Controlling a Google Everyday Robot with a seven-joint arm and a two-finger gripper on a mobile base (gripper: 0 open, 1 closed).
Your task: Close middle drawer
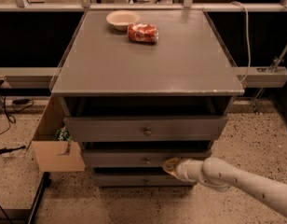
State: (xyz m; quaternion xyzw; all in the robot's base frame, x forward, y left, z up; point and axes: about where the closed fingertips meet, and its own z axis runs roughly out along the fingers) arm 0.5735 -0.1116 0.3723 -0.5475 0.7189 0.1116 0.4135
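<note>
Speckled floor (pixel 13 190) lies around a grey cabinet (pixel 148 69), with an open cardboard box (pixel 57 155) just beside its left side. On the top surface sit a pale bowl (pixel 122 19) and, just right of it, a red can (pixel 142 33). The middle drawer (pixel 115 158) stands slightly pulled out below the top drawer (pixel 111 129). From the right, the gripper (pixel 169 165) meets its front just right of the knob; it is closed.

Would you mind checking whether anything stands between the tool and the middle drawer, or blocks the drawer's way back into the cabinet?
Nothing visible does. The tool is right at the front of the middle drawer, just right of its knob. The drawer's inside is in shadow, so it cannot be checked.
</note>
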